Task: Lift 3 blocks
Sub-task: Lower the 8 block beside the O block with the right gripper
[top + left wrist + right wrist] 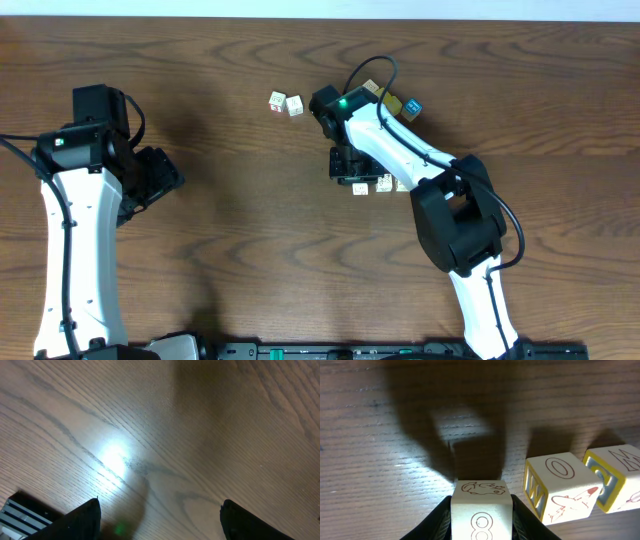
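Overhead: right pincer is sitting at frame centre, just above a row of blocks. Left pincer is hanging well apart at frame left, so the right arm is nearer.

Left wrist: jaws are standing wide over bare table, holding nothing.

Right wrist: fingers are clamping the cream block marked 8, a grip the overhead view is hiding. Block marked O is lying just to its right.

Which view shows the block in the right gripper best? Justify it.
Right wrist: the block marked 8 sits clamped in the right gripper, markings legible. Overhead shows it small, markings unreadable. Left wrist shows none of it.
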You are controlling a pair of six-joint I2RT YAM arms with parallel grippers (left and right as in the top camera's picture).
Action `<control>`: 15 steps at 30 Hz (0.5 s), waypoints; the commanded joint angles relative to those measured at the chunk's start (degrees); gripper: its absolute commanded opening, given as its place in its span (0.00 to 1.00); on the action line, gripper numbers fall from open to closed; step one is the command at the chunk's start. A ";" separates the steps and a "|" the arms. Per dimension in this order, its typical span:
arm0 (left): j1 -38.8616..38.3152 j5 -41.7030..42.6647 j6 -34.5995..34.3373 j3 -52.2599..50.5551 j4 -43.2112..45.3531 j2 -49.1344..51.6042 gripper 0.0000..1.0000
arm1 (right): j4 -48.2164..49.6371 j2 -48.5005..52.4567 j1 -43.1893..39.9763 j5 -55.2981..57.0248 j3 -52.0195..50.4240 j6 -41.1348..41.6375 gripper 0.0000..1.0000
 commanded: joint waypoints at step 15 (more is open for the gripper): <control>0.20 -0.37 -0.52 1.01 -0.35 -0.20 0.77 | 0.76 -1.86 -0.96 0.52 -0.39 -1.46 0.38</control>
